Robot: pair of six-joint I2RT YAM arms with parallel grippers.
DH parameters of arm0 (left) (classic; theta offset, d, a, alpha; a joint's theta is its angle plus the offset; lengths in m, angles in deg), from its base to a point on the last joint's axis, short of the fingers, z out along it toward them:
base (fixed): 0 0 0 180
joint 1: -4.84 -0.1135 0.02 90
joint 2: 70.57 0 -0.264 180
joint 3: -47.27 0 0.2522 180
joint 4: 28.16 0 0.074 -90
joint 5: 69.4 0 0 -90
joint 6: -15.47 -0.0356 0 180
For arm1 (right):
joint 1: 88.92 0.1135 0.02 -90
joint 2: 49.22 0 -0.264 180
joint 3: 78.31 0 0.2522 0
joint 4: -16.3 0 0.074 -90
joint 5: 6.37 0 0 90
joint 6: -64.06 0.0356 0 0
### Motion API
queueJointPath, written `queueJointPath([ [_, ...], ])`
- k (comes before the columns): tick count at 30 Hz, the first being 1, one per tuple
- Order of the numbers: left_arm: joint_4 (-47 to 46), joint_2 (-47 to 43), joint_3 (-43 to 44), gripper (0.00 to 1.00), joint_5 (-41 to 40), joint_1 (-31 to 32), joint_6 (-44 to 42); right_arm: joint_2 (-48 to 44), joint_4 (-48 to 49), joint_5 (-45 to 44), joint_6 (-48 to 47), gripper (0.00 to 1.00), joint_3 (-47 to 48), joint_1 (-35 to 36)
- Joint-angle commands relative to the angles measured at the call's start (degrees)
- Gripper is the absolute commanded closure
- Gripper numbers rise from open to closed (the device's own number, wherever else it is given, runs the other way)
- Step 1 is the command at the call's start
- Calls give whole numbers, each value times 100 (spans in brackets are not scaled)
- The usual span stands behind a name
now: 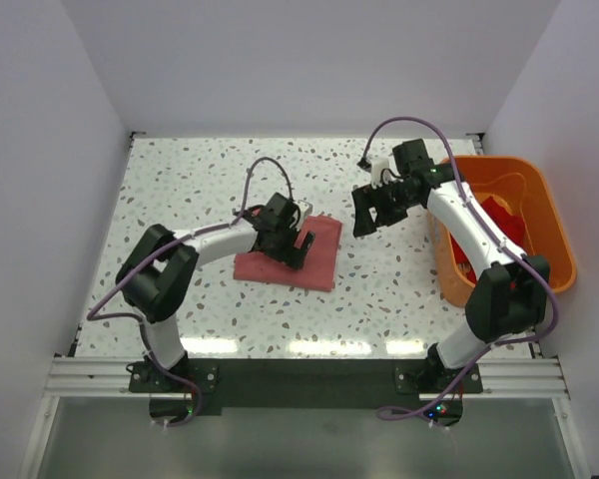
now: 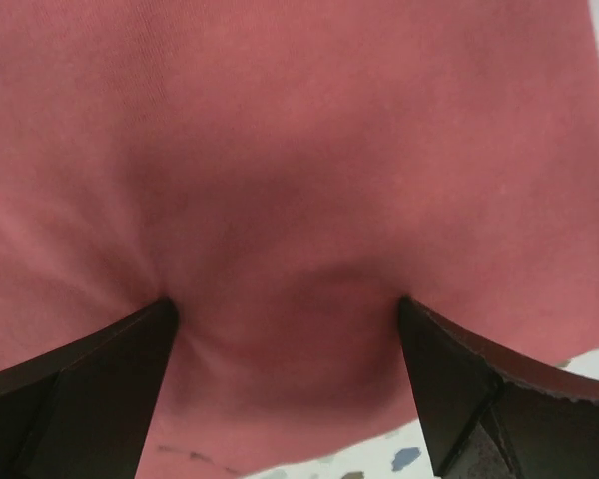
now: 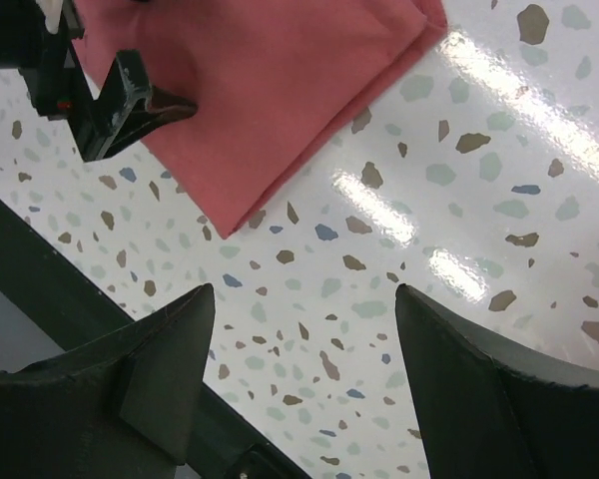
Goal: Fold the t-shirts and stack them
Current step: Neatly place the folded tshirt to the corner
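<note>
A folded pink t-shirt (image 1: pixel 314 261) lies flat on the speckled table in the middle. My left gripper (image 1: pixel 298 245) is open and presses its two fingertips (image 2: pixel 155 324) down on the shirt (image 2: pixel 299 150), which fills the left wrist view. My right gripper (image 1: pixel 371 212) is open and empty, held above the bare table to the right of the shirt. The right wrist view shows the shirt (image 3: pixel 280 90) and the left gripper (image 3: pixel 120 100) on it. Red t-shirts (image 1: pixel 499 215) lie in the orange basket (image 1: pixel 551 215).
The orange basket stands at the table's right edge, beside my right arm. White walls enclose the table on three sides. A dark rail (image 3: pixel 40 269) runs along the near table edge.
</note>
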Motion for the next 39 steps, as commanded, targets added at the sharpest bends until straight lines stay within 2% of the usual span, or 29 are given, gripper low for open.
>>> queueJointPath([
  [1, 300, 521, 292, 0, -226, -259, -5, -210, -42, -299, -212, 23, 69, -44],
  [5, 792, 953, 600, 0, 212, -1436, -698, -192, -78, -326, -309, 23, 60, -96],
  [10, 1399, 1559, 1074, 0, 143, -3165, -1629, -87, -191, -334, -396, 23, 226, -114],
  [13, 1575, 1893, 1583, 0, -49, -3739, -1982, -25, -227, -405, -467, 23, 279, -131],
  [14, 1636, 2008, 1933, 0, -94, -4071, -2166, -17, -218, -405, -476, 23, 288, -131],
  [17, 1856, 2570, 2741, 0, -365, -4547, -2360, 10, -201, -387, -476, 23, 236, -166],
  [22, 1971, 3414, 3701, 2, -506, -4988, -2808, 98, -200, -352, -476, 23, 279, -175],
  [27, 1777, 3634, 3887, 2, -543, -5191, -2959, 133, -280, -379, -520, 22, 385, -167],
  [32, 2022, 3723, 4484, 1, -44, -5270, -2959, 203, -332, -308, -564, 22, 446, -175],
  [39, 2356, 3206, 5372, 0, 862, -5270, -2660, 344, -490, -220, -634, 22, 701, -175],
])
